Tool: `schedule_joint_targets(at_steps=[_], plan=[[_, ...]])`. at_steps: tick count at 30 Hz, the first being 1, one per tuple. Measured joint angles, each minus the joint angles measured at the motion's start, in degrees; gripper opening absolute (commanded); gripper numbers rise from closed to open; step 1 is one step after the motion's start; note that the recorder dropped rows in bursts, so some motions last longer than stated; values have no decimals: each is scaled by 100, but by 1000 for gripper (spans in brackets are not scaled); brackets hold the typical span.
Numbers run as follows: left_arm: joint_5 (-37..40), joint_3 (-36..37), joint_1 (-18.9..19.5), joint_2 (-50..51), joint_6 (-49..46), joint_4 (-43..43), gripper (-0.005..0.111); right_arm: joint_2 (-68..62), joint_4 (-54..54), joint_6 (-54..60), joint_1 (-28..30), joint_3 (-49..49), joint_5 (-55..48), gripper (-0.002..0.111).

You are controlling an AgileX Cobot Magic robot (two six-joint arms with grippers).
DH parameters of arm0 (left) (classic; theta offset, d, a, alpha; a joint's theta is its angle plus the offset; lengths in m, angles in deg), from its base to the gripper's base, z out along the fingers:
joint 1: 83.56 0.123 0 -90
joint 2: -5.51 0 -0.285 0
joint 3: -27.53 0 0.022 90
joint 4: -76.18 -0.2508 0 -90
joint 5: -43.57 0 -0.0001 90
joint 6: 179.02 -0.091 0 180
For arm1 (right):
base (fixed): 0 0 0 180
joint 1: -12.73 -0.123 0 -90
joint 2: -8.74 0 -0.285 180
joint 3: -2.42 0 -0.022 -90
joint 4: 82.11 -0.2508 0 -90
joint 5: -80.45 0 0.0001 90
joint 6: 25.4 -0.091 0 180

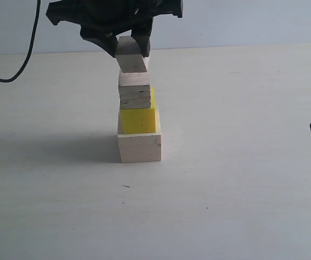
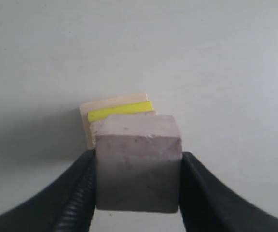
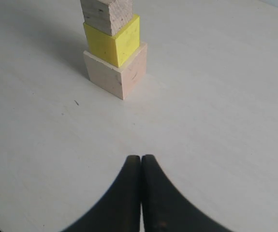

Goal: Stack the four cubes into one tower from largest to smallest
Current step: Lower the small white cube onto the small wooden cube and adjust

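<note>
Left gripper (image 1: 127, 44) is clamped on the small whitish-grey cube (image 1: 131, 59), which has matte, slightly pitted faces. In the exterior view the stack lies at 6 o'clock from it: grainy layered cube (image 1: 135, 89) on bright yellow cube (image 1: 139, 120) on smooth pale base cube (image 1: 139, 147). The held cube is tilted and sits a touch toward 11 of the grainy top; can't tell if they touch. Right gripper (image 3: 141, 166) is pinched closed, empty, well apart at 3 o'clock. My call: level the cube, then lower it straight down.

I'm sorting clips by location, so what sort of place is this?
Probably a robotics lab bench, not a home: a pale table against a blank wall, a loose black cable, and a robot's left hand holding the smallest cube at the top of a block tower.
</note>
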Motion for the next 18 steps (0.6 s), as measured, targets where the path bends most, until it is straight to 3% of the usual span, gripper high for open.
schedule_joint_targets(at_steps=[18], plan=[[0, 266, 0, 0, 0, -53, 0, 0, 0, 0, 0, 0, 0, 0]])
